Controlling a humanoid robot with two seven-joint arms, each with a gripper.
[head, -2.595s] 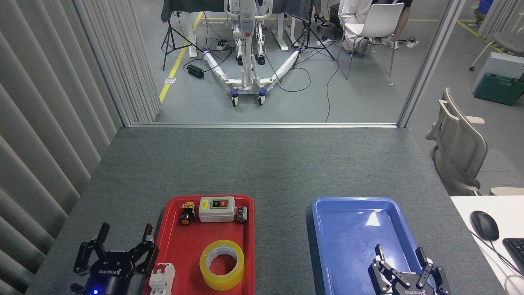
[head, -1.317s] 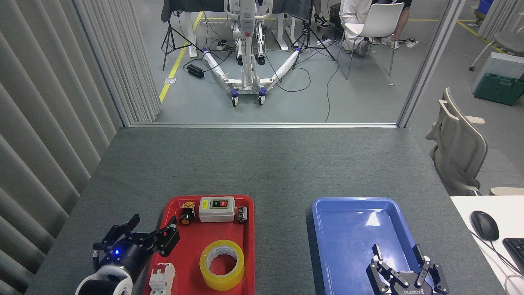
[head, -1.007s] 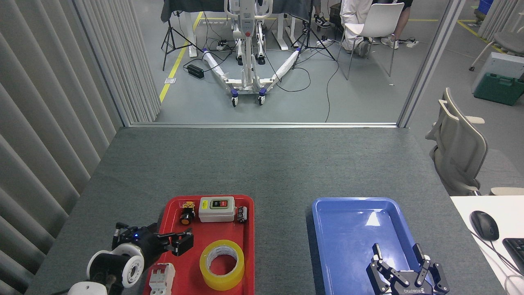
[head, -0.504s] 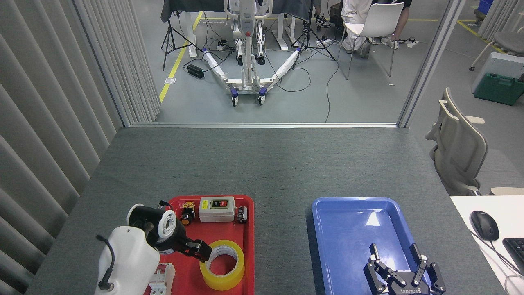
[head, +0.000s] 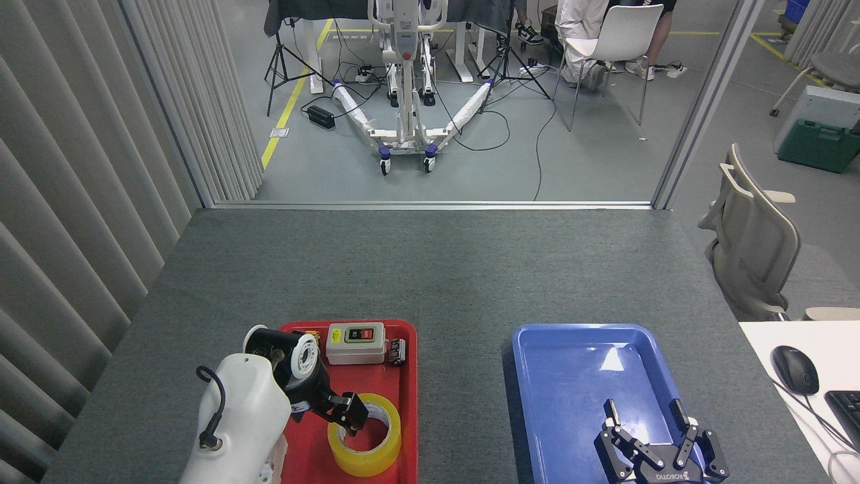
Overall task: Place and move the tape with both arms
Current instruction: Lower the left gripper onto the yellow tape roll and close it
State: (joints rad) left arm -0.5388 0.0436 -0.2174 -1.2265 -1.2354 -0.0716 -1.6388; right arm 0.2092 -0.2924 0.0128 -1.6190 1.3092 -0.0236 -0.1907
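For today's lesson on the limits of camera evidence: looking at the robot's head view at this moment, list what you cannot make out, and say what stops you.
- Left gripper over the tape: seen end-on and dark, so open or shut is unclear, and so is contact.
- Red tray, near left part: hidden by the white left arm.
- Right gripper: its base is cut off by the bottom edge.
- Switch box: its label is too small to read.

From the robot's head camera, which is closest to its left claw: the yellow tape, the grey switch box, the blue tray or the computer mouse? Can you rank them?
Measured from the left gripper:
1. The tape, right under its fingers in the red tray.
2. The grey switch box, at that tray's far end.
3. The blue tray, off to the right.
4. The computer mouse, far right, on the white desk.
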